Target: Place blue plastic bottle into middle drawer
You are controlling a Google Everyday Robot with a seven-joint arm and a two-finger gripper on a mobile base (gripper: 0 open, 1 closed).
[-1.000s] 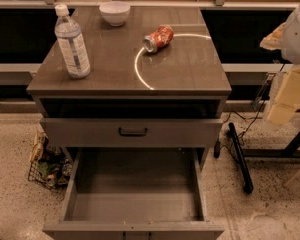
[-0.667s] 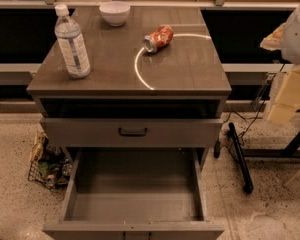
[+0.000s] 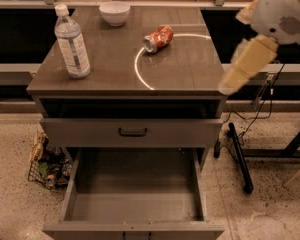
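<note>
The blue plastic bottle point(image 3: 71, 42), clear with a white cap and a pale label, stands upright at the front left of the cabinet top point(image 3: 180, 69). The middle drawer point(image 3: 135, 194) is pulled out below, with a bare flat grey floor. My arm comes in from the upper right. Its gripper point(image 3: 228, 86) hangs at the end of a cream segment, just off the cabinet's front right corner, far from the bottle and with nothing seen in it.
A crushed red soda can point(image 3: 158, 38) lies on its side mid-top, and a white bowl point(image 3: 114, 12) stands at the back. A drawer front with a black handle point(image 3: 132, 132) is shut above the open drawer. A wire basket point(image 3: 47, 166) sits on the floor at left, and a black bar point(image 3: 239, 156) at right.
My arm has swung left from the right edge toward the cabinet's front right corner. The bottle, can, bowl and drawers have not moved.
</note>
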